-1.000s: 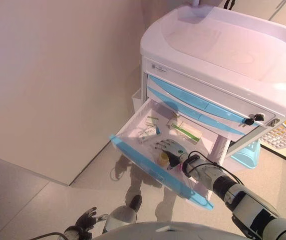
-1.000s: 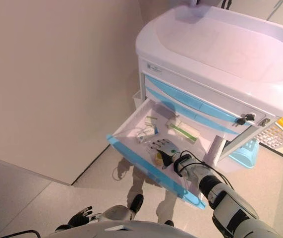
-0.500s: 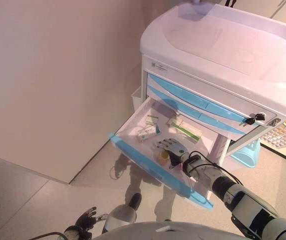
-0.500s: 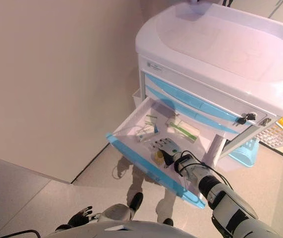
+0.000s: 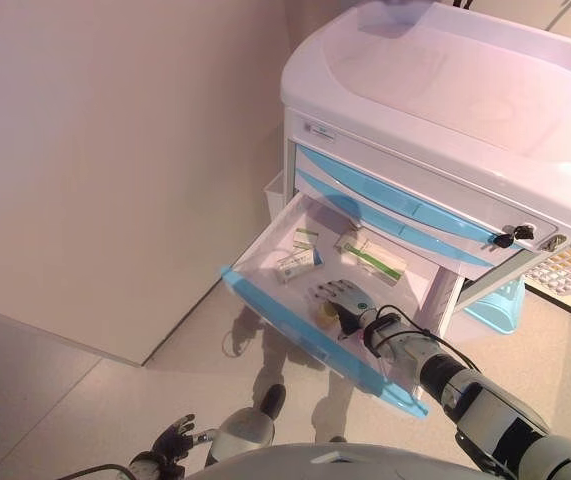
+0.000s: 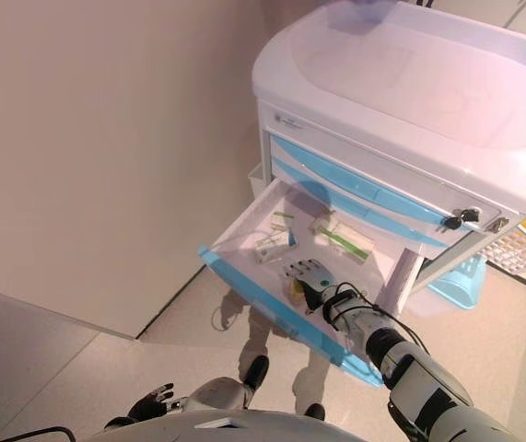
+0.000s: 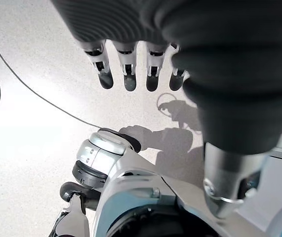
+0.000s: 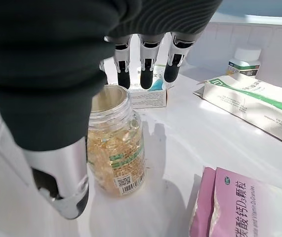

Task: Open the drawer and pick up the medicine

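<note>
At the bottom left of the head view the left hand (image 5: 172, 440) hangs low, fingers relaxed and holding nothing. Mid-frame, the right hand (image 5: 343, 299) hovers inside the open drawer (image 5: 310, 335), fingers straight, thumb beside the capsule bottle (image 8: 116, 140) but not gripping. Beyond lie the white-green boxes (image 5: 373, 262).

A plain beige wall (image 5: 115, 150) meets speckled pale floor (image 5: 55, 400) (glossy, catching soft light).
</note>
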{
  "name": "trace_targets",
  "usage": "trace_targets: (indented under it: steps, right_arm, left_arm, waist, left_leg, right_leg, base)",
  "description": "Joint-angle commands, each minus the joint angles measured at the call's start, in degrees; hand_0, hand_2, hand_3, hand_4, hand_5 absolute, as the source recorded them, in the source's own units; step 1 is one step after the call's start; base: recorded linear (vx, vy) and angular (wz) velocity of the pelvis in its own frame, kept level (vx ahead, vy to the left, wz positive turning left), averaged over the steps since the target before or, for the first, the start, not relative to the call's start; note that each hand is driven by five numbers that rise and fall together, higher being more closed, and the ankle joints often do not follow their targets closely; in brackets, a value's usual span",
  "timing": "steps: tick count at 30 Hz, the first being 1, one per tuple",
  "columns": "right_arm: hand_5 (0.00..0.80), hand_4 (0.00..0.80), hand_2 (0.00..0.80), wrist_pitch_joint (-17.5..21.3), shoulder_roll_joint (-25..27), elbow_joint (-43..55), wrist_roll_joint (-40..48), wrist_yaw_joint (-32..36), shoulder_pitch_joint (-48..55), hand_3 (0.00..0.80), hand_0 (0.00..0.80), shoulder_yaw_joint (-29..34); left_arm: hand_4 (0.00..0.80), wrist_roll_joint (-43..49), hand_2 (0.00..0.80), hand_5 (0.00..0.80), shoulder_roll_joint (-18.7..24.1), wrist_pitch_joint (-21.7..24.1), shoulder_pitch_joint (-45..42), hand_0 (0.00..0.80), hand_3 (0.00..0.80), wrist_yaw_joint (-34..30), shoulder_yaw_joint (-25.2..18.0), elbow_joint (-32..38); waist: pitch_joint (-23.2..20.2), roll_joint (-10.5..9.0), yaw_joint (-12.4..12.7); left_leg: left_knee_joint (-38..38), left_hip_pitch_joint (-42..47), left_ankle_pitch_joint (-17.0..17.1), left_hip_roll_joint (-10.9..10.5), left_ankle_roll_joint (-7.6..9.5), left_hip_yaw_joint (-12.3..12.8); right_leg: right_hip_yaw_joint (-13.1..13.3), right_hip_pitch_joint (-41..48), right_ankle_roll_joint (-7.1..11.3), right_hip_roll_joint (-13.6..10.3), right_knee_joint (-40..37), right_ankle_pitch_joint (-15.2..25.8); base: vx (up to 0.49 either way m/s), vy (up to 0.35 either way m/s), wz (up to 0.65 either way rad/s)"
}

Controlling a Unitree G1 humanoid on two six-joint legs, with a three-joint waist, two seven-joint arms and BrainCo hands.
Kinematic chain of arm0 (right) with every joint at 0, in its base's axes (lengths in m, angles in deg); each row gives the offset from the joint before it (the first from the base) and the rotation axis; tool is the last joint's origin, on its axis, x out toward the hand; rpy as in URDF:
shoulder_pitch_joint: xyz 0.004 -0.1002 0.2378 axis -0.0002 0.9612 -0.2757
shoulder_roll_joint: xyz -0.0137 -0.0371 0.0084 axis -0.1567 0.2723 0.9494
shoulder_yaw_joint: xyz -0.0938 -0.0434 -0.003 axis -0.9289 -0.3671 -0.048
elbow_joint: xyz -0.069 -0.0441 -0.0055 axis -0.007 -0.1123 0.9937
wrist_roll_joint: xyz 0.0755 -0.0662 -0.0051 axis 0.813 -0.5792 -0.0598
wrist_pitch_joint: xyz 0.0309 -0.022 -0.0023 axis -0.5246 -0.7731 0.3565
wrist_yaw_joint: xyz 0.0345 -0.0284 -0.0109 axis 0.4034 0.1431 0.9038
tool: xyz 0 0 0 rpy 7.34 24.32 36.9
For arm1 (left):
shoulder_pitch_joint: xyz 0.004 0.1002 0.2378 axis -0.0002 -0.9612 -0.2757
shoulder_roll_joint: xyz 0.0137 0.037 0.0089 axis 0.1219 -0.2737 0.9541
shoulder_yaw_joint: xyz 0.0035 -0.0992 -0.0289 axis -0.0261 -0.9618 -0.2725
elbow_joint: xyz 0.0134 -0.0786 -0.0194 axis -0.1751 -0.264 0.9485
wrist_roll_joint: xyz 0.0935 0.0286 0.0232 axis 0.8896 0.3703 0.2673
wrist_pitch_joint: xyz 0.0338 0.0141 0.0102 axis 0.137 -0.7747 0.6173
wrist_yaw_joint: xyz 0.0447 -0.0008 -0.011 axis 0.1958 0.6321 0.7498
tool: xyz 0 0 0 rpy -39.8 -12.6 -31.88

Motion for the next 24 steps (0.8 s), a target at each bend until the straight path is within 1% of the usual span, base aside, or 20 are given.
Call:
trace_targets:
  steps: [1, 11, 24]
  right_arm:
    - [0.000, 0.000, 0.000, -0.66, -0.32, 0.60, -0.97, -2.65, -4.42, 0.000, 0.000, -1.61]
    - [0.000, 0.000, 0.000, -2.53, -0.84, -0.68, -0.28, -4.78, -4.40, 0.000, 0.000, -0.43]
    - [0.000, 0.000, 0.000, -2.17, -0.95, -1.60, -0.23, -6.01, -4.42, 0.000, 0.000, -0.10]
  left_arm:
    - [0.000, 0.77, 0.000, 0.000, 0.62, 2.22, 2.71, 0.000, 0.000, -0.13, 3.28, -2.25]
    - [0.000, 0.45, 0.000, 0.000, 0.44, 2.07, 2.61, 0.000, 0.000, -0.01, 3.90, -2.16]
    - [0.000, 0.44, 0.000, 0.000, 0.42, 2.40, 2.09, 0.000, 0.000, -0.08, 4.33, -1.92]
  waist:
    - [0.02, -0.73, 1.51]
    - [0.20, -0.26, 1.49]
    - [0.60, 0.02, 1.82]
  left_leg:
    - [0.19, 1.79, -5.41, -2.00, 0.81, -0.59]
    - [0.27, 1.69, -5.36, -2.18, 0.91, -0.90]
    - [0.43, 1.83, -5.45, -2.44, 1.08, -1.23]
  right_leg:
    - [0.16, -0.85, 3.02, -2.86, 2.85, 1.01]
    - [0.10, -1.06, 3.00, -2.97, 3.09, 0.97]
    - [-0.21, -0.91, 3.12, -3.23, 3.37, 0.96]
  base:
    - [0.000, 0.000, 0.00]
    - [0.000, 0.000, 0.00]
    - [0.000, 0.000, 0.00]
